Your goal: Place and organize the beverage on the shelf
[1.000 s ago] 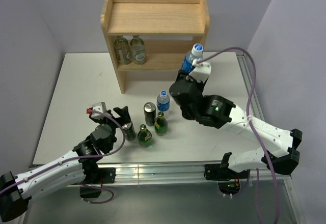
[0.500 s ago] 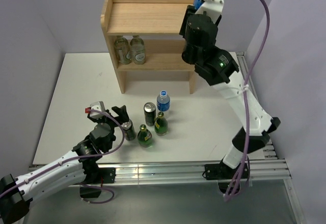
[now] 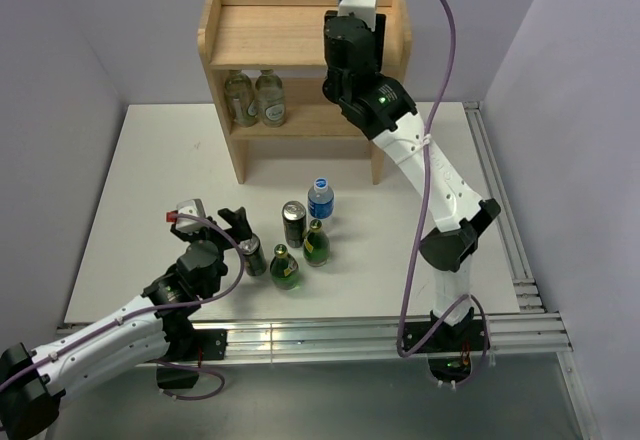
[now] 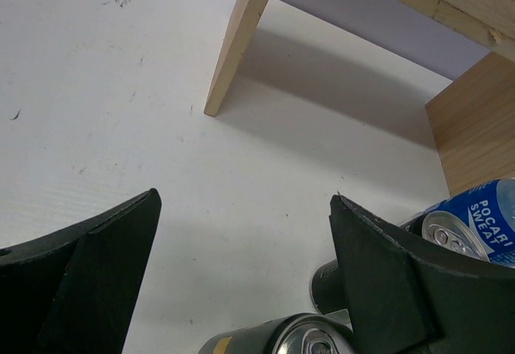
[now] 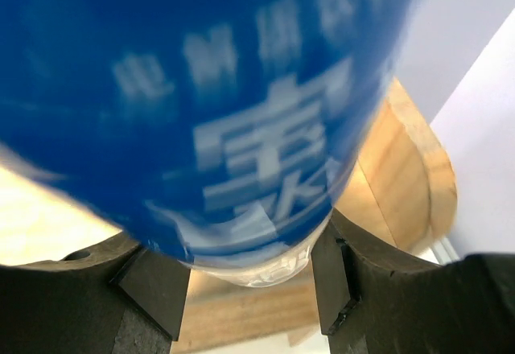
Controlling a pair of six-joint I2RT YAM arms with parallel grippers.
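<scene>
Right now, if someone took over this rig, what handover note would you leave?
Right fingers: shut on a blue-label water bottle, above the shelf top, not yet set down.
Left fingers: open, hovering by a dark can on the table.
Done: two pale glass bottles on the lower tier.
Left: place the held bottle, then the second water bottle, dark can, other can and two green bottles, all on the table.
</scene>
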